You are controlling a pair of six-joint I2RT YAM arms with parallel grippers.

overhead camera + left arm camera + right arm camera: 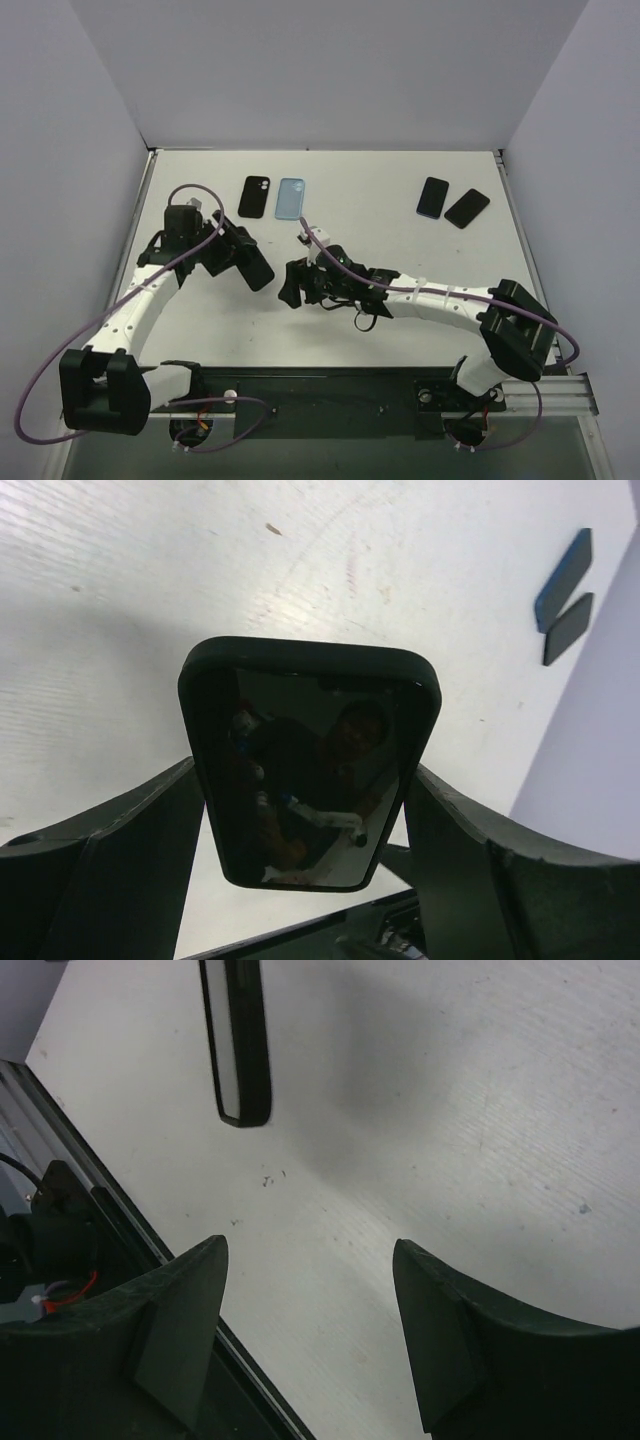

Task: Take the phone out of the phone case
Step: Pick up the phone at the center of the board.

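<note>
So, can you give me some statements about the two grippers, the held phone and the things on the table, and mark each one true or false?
1. The left gripper holds the phone, which sits in its black case. True.
2. The right gripper is shut on the phone too. False: it is open and empty, apart from the phone.
3. A blue case lies on the table. True.
4. Three phones lie at the far right. False: only two, a dark blue phone and a black phone.
</note>
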